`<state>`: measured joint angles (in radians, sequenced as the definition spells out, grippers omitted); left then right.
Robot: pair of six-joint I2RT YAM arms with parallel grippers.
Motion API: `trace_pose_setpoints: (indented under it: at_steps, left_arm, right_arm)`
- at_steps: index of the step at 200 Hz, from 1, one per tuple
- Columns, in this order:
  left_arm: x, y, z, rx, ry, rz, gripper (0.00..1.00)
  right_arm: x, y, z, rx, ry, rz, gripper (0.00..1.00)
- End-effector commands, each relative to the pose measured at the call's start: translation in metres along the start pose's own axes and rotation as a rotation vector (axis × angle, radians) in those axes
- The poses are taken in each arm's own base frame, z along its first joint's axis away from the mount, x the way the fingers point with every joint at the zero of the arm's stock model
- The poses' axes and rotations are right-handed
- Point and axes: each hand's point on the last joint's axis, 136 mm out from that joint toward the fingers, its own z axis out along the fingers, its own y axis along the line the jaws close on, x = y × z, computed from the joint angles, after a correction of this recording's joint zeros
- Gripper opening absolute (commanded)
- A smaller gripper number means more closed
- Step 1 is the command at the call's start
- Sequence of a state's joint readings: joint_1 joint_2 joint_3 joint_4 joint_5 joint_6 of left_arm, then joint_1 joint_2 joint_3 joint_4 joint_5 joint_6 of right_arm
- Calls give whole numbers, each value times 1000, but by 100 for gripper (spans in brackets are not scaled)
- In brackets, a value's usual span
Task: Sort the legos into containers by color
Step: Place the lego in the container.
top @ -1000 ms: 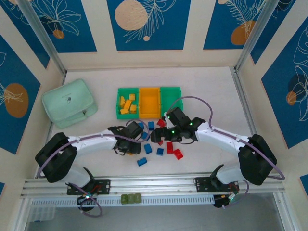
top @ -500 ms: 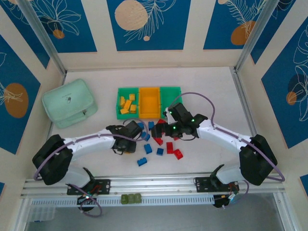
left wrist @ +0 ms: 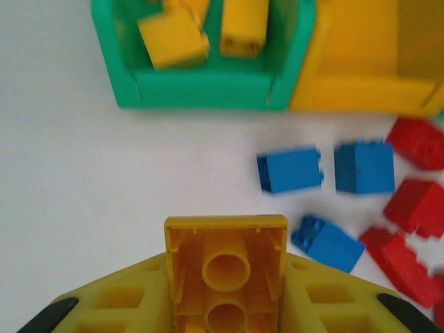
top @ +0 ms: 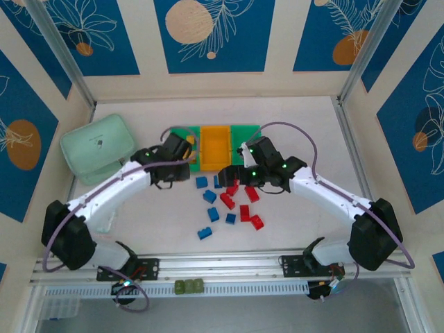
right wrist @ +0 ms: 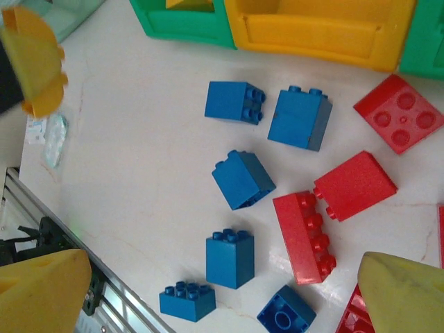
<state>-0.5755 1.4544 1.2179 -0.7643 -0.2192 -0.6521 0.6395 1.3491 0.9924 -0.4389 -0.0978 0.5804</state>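
My left gripper [left wrist: 225,277] is shut on a yellow-orange lego [left wrist: 225,267], studs hidden, hollow underside facing the camera. It hangs just short of the left green container [left wrist: 201,87], which holds several yellow legos [left wrist: 173,38]. From above, the left gripper [top: 182,166] sits at that bin's near side. The orange container [top: 215,146] and right green container [top: 246,135] adjoin it. My right gripper [right wrist: 222,267] is open above loose blue legos [right wrist: 230,258] and red legos [right wrist: 304,237], holding nothing. It also appears in the top view, right gripper [top: 229,179].
A pale mint-green rounded box [top: 97,147] sits at the far left. Small olive-green blocks [top: 189,285] rest on the rail by the near edge. Blue and red bricks [top: 239,211] are scattered mid-table in front of the bins.
My left arm has swung from the brick pile up and left to the left green bin with the yellow lego. The right gripper has shifted slightly farther from the bases.
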Motion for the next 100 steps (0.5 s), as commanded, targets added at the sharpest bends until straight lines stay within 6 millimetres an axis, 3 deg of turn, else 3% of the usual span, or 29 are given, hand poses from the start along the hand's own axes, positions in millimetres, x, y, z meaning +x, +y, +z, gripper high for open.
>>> trace_pose_setpoints:
  at_steps: [1, 24, 61, 83, 100]
  left_arm:
    - [-29, 12, 19, -68, -4, 4, 32]
    - [-60, 5, 43, -32, -12, -26, 32]
    - [-94, -1, 85, -70, -5, -7, 33]
    - [-105, -1, 106, -98, 14, -7, 41]
    - [-109, -3, 111, -92, 28, -6, 46]
  right_arm:
    - [-17, 8, 2, -23, -24, -1, 99]
    - [-26, 9, 3, -15, -44, 2, 99]
    - [-36, 7, 7, -6, -46, 20, 99]
    - [-38, 8, 10, -3, -33, 12, 99]
    - [-37, 6, 12, 10, -19, 9, 99]
